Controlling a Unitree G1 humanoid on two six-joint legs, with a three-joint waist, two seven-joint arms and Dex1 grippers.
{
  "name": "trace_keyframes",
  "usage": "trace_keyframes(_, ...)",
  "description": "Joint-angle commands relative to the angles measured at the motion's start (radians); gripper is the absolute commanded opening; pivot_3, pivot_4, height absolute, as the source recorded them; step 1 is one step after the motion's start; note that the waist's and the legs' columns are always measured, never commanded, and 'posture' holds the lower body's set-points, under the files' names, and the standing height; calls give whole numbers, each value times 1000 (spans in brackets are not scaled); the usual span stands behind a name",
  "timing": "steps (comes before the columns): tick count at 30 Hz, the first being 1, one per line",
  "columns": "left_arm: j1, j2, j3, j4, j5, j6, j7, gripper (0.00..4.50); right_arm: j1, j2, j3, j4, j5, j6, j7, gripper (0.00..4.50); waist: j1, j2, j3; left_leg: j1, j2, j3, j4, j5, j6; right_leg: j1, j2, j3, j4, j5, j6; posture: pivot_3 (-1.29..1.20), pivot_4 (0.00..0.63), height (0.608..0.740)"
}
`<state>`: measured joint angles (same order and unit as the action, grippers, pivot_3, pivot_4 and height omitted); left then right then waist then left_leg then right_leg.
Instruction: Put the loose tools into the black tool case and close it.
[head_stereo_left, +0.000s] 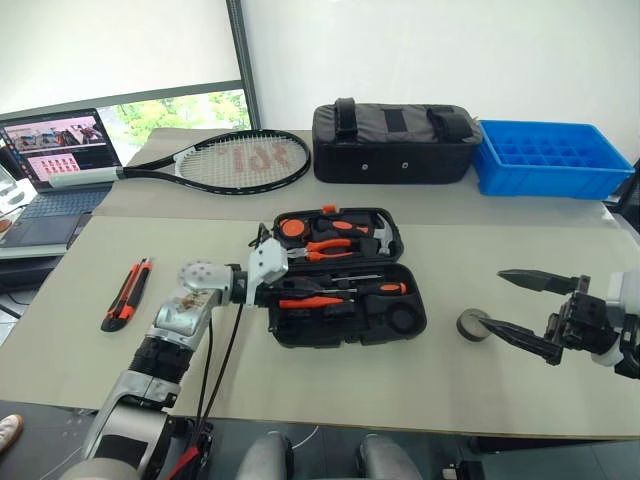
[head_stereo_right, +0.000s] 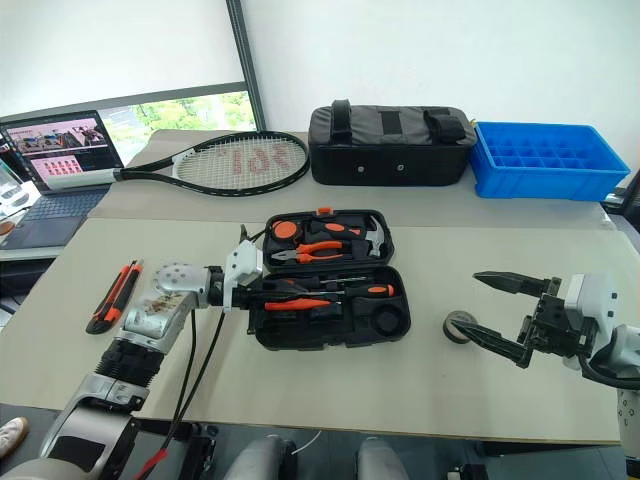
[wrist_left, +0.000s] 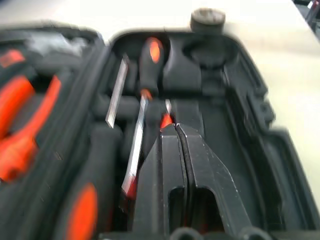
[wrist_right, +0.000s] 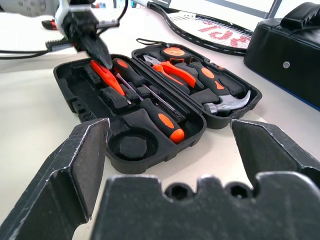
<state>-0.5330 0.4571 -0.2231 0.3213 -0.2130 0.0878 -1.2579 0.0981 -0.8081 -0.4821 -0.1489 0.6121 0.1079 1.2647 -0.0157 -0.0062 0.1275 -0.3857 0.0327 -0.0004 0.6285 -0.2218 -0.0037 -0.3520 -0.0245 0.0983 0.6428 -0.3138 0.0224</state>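
Farthest left, the utility knife (head_stereo_left: 127, 294) lay loose on the surface (head_stereo_left: 420, 390), well apart from the open tool case (head_stereo_left: 345, 290). The left pincer (wrist_right: 95, 47) was clenched over the case's near half, its tips down among the slots beside an orange screwdriver (wrist_right: 106, 76); whether it pinched anything I couldn't tell. Two long screwdrivers sat seated in the case. Right of it, the tape roll (head_stereo_left: 473, 325) waited outside, just beside the released right pincer (head_stereo_left: 525, 305). So the job looked roughly half done, lid unclosed. The round slot (wrist_right: 130, 146) stood empty.
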Motion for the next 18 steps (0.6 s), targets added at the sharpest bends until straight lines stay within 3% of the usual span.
trace_keyframes(1,-12,4,-6,36,30,-61,-7,77,3,-11,-36,-27,19,-17,0,4500,0,0,0,0,0,0,0,0,0,0,0,0,0,0,0,0,150,707)
trace_keyframes(10,-16,-17,-24,136,81,-96,10,77,15,-14,-40,-29,19,-14,5,4500,1,4,-3,1,0,0,1,0,0,1,0,0,2,0,1,0,150,707)
trace_keyframes(18,8,-30,-27,157,87,-1,21,77,5,-21,-30,-18,17,-15,10,4500,0,7,-5,2,-1,0,3,0,0,3,0,1,3,-3,6,0,150,707)
